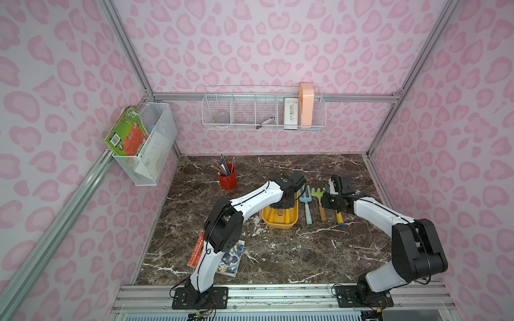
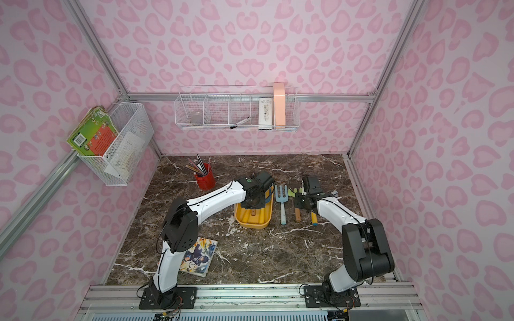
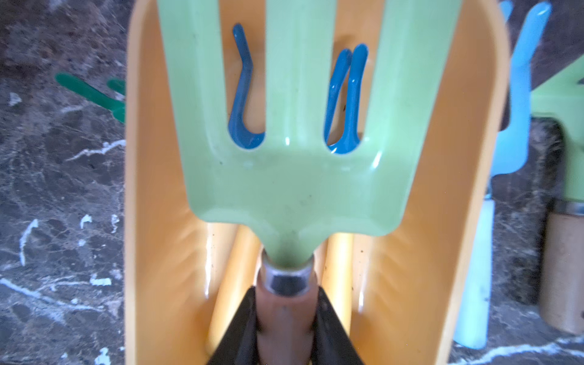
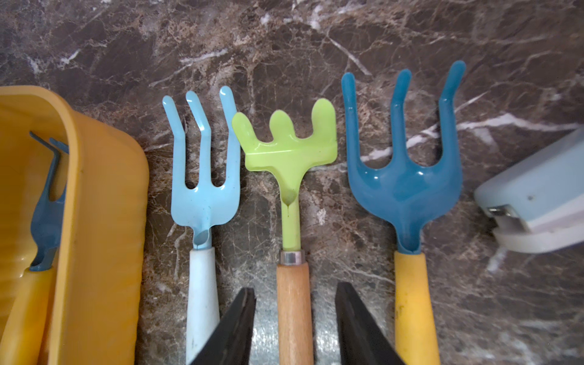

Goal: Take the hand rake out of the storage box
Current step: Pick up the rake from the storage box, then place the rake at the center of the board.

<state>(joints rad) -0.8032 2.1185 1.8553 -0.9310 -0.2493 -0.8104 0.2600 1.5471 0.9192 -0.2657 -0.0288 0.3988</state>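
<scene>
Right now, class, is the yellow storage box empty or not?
Not empty: in the storage box, the left gripper clamps a green-pronged tool over a blue-tined tool.

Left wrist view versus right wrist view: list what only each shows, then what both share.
Only left wrist: the left gripper shut on the wooden handle of the pale green tool, over the storage box. Only right wrist: the open right gripper, the yellow-handled dark blue fork, a pale blue device. Both: the storage box, the blue tool inside it, the light blue fork, the lime rake.
</scene>
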